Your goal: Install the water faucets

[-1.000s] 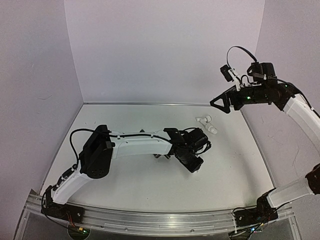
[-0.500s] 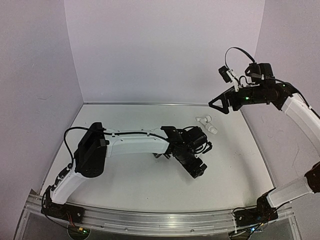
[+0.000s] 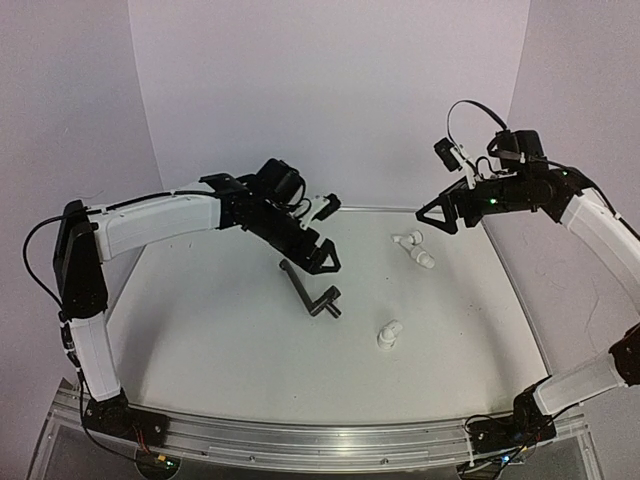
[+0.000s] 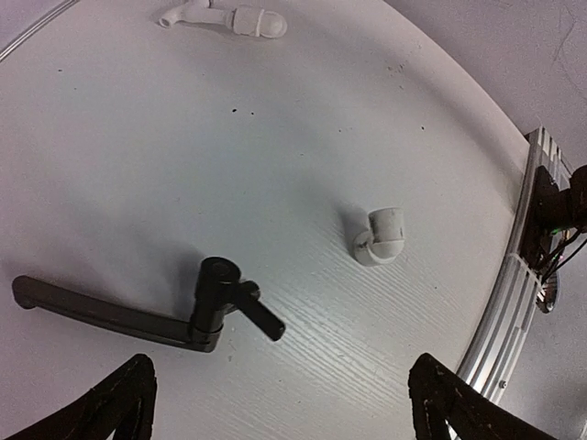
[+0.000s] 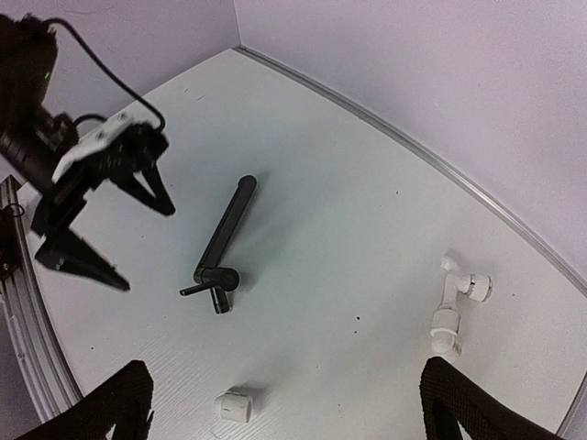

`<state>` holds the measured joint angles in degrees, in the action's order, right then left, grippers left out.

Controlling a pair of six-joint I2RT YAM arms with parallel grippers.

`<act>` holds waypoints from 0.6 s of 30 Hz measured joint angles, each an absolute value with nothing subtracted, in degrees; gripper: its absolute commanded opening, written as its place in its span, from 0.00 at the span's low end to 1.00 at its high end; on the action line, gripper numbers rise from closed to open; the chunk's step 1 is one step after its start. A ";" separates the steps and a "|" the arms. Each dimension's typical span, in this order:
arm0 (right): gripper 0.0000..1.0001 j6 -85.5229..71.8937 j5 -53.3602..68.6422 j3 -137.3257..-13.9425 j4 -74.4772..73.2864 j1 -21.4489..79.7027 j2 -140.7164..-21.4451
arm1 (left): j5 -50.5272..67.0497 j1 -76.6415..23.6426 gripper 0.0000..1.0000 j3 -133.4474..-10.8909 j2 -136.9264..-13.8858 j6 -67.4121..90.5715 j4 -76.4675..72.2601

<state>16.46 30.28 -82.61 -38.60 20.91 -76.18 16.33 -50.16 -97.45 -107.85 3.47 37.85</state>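
Note:
The dark grey L-shaped faucet (image 3: 309, 292) lies flat on the white table, also seen in the left wrist view (image 4: 138, 317) and the right wrist view (image 5: 226, 229). A small white elbow fitting (image 3: 388, 334) rests to its right (image 4: 382, 236) (image 5: 232, 405). A longer white fitting assembly (image 3: 413, 248) lies farther back (image 4: 225, 17) (image 5: 450, 310). My left gripper (image 3: 322, 235) hovers above and behind the faucet, open and empty (image 4: 280, 403). My right gripper (image 3: 445, 185) hangs high at the right, open and empty (image 5: 286, 408).
The table (image 3: 220, 340) is walled by lilac panels at the back and sides. An aluminium rail (image 3: 300, 440) with both arm bases runs along the near edge and shows at the right of the left wrist view (image 4: 514, 293).
My left gripper has opened and the arm has lifted up and back to the left. The faucet and the elbow fitting it covered now lie in plain view. The right arm has barely moved.

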 measured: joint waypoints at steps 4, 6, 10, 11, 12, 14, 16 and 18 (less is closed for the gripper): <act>0.98 16.69 30.97 -82.56 -38.83 20.91 -76.18 | 19.82 -45.75 0.93 -97.25 -108.03 -2.82 37.53; 0.98 16.92 31.16 -82.56 -39.05 20.91 -76.18 | 19.97 -45.86 0.92 -99.01 -109.31 -7.09 38.84; 0.98 17.57 31.16 -82.56 -39.45 20.91 -76.18 | 19.77 -47.11 0.89 -104.58 -113.83 -13.94 42.44; 0.98 17.77 31.16 -82.44 -39.55 20.91 -76.18 | 19.74 -47.41 0.89 -105.40 -114.77 -14.85 43.40; 0.98 17.93 31.16 -82.33 -39.64 20.91 -76.20 | 19.61 -47.73 0.89 -105.98 -115.56 -15.71 44.24; 0.98 18.17 31.20 -82.11 -39.77 20.91 -76.34 | 19.00 -48.35 0.87 -106.48 -116.71 -16.76 46.01; 0.98 18.47 31.35 -82.04 -39.91 20.91 -76.82 | 18.52 -48.80 0.85 -108.61 -118.47 -17.28 48.94; 0.98 18.64 31.62 -82.04 -39.98 20.91 -77.48 | 18.88 -48.93 0.85 -111.49 -120.32 -17.60 51.23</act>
<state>18.64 31.62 -82.04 -39.98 20.91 -77.48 18.88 -48.93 -111.49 -120.32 -17.60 51.23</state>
